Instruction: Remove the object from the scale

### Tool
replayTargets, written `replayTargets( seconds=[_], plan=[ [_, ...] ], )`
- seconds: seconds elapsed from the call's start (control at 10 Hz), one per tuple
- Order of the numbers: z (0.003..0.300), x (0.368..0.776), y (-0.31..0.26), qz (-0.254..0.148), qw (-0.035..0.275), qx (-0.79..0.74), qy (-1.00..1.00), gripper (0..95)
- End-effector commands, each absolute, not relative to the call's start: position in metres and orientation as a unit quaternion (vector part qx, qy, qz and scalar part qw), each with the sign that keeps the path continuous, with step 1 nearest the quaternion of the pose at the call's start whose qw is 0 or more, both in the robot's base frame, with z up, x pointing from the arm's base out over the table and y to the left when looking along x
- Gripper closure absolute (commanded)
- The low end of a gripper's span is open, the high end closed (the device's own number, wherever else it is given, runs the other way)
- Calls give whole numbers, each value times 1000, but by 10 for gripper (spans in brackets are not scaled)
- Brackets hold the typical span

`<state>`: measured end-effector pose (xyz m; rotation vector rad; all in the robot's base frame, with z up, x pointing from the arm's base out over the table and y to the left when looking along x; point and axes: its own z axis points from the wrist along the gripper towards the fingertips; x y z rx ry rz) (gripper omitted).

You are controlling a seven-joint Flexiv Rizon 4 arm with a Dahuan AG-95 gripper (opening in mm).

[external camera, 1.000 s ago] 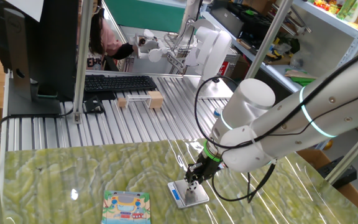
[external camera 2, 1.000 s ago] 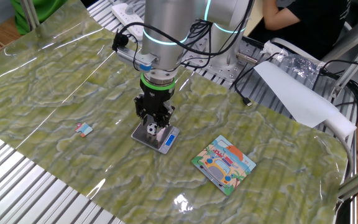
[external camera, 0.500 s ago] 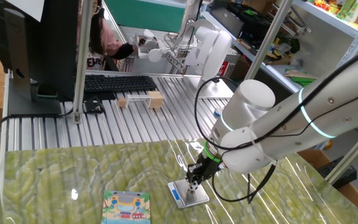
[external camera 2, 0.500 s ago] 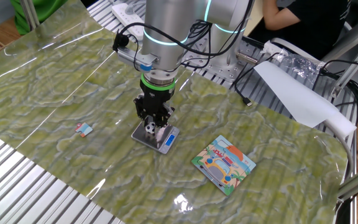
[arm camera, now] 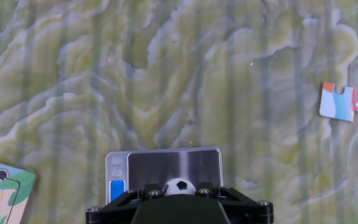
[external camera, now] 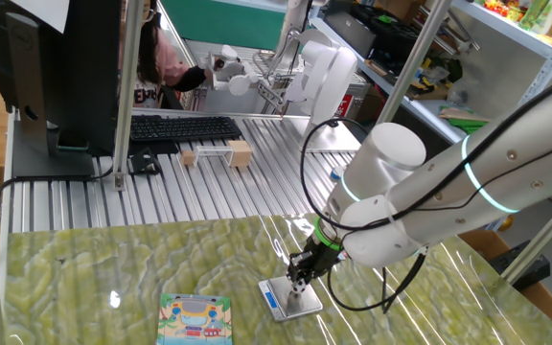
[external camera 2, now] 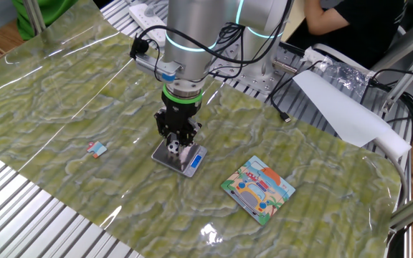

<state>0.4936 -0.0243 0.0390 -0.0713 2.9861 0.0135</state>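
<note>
The scale [arm camera: 166, 163] is a small silver platform with a blue display strip, lying flat on the green marbled mat; it also shows in one fixed view [external camera: 290, 300] and in the other fixed view [external camera 2: 183, 161]. The tiny soccer-pattern ball [arm camera: 179, 185] sits at the platform's middle, between my fingers. My gripper [arm camera: 179, 190] points straight down over the scale, and its jaws hug both sides of the ball [external camera 2: 173, 148]. In one fixed view the gripper [external camera: 298, 280] stands low on the scale and the ball shows between its fingers.
A colourful picture card [external camera 2: 258, 189] [external camera: 195, 319] lies on the mat to one side of the scale. A small white-blue scrap [arm camera: 337, 102] lies on the other side [external camera 2: 96, 149]. A keyboard [external camera: 182, 127] and a monitor stand beyond the mat.
</note>
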Motion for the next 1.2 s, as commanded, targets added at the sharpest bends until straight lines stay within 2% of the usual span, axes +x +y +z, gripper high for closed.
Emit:
replayTargets(
  seconds=[0.1,1.2],
  plan=[
    [41,494,-24,5,80,-22,997,950],
    [74,486,-35,6,71,-25,997,950]
  ],
)
